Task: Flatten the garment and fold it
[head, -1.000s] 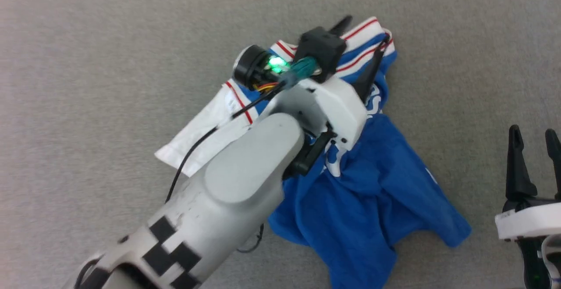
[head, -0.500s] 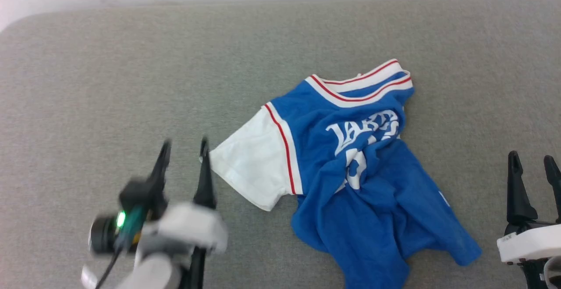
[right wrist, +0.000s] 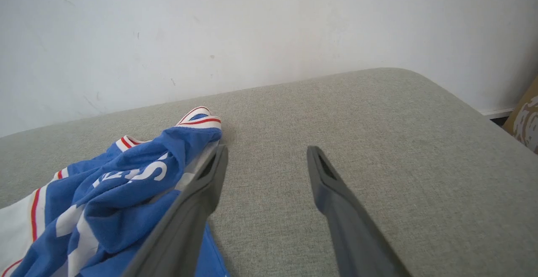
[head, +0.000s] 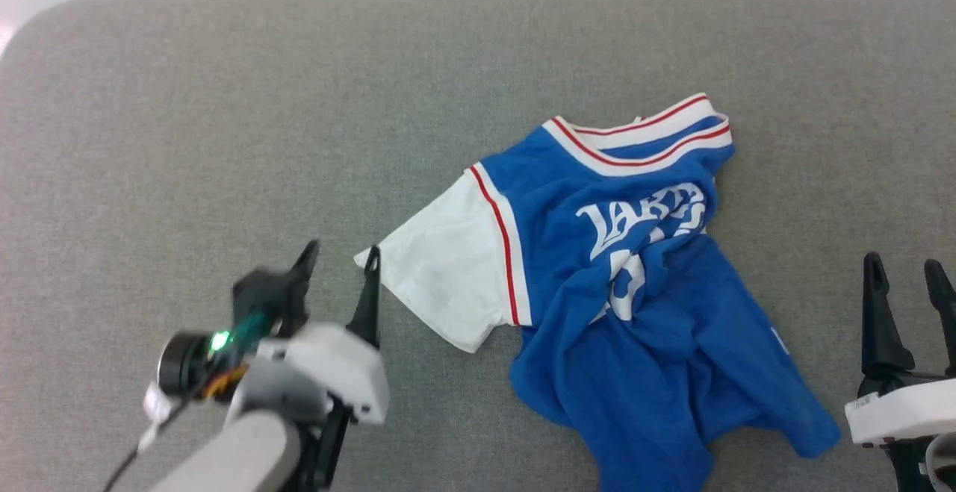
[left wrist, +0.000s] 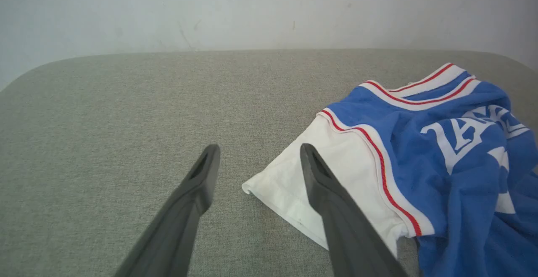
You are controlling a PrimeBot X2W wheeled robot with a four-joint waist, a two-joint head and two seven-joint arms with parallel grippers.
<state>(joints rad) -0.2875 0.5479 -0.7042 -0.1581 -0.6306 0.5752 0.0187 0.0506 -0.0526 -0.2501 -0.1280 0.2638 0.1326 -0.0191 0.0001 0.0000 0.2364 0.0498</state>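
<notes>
1. The left hand (head: pixel 340 253) is low over the grey fabric-covered tabletop (head: pixel 187 104), its two long dark fingers spread wide and holding nothing.
2. The royal-blue jersey T-shirt (head: pixel 657 357), with white short sleeves and red-and-white striped trim, lies crumpled right of centre on that tabletop. It is to the right of the left hand and to the left of the right hand (head: pixel 904 264).
3. One white sleeve (head: pixel 448 283) lies fairly flat and points out towards the left hand. In the left wrist view its free corner sits between the two fingers, with the right-side finger crossing over the cloth. Whether that finger touches the cloth I cannot tell.
4. The T-shirt's long axis runs on a slant, from the striped collar (head: pixel 642 141) at the far side down to the bunched blue hem (head: pixel 792 425) at the near right.
5. The right hand is also wide open and empty, and stands just beside that hem corner.
6. My judgement is that each hand is nearest its own end: the left to the sleeve, the right to the hem. Pulling those two ends apart would stretch the body flat.
</notes>
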